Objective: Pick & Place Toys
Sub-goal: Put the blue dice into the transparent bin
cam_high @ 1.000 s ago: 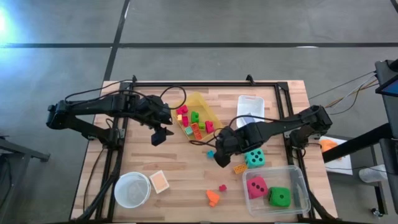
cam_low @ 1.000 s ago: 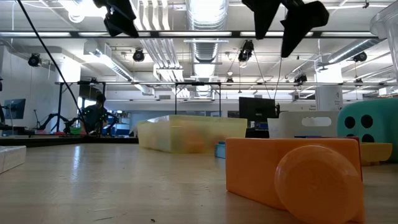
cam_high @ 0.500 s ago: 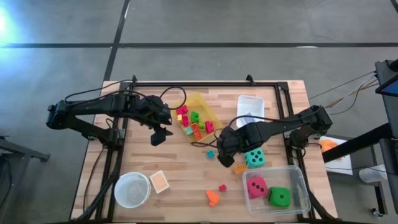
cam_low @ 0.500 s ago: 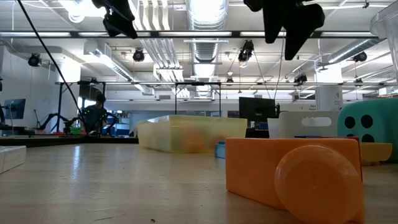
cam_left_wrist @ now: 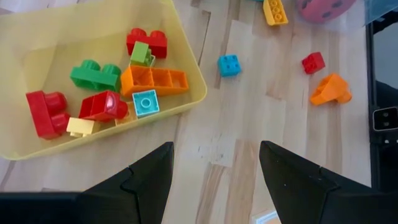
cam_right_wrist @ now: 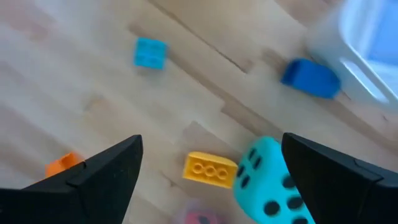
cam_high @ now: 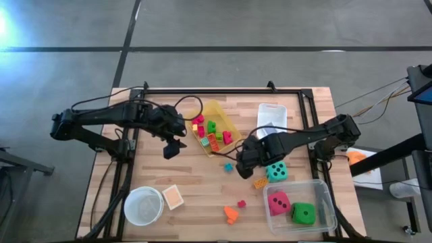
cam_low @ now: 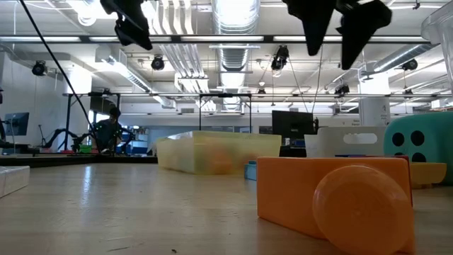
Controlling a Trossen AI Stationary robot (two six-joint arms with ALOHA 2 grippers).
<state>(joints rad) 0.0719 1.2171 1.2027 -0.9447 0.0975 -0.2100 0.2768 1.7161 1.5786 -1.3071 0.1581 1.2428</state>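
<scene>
At the left near corner of the table (cam_high: 196, 185) stands a round white bowl (cam_high: 143, 205) with a small square tub (cam_high: 173, 196) just beside it. The left gripper (cam_high: 173, 148) hangs above bare wood left of the yellow bin (cam_high: 233, 126), fingers apart and holding nothing. The bin holds red, green, orange and pink blocks (cam_left_wrist: 99, 84). To its right the right gripper (cam_high: 243, 169) hovers with its fingers spread wide and empty, above a small light-blue block (cam_high: 229, 167), a yellow block (cam_right_wrist: 210, 168) and the teal die (cam_high: 275, 172). Nearer lie a red block (cam_high: 241, 203) and an orange block (cam_high: 231, 214). In the clear bin (cam_high: 327, 192) at the right near corner sit the pink-red die (cam_high: 278, 202) and the green die (cam_high: 304, 214). A white bin (cam_high: 271, 112) stands on the far right.
</scene>
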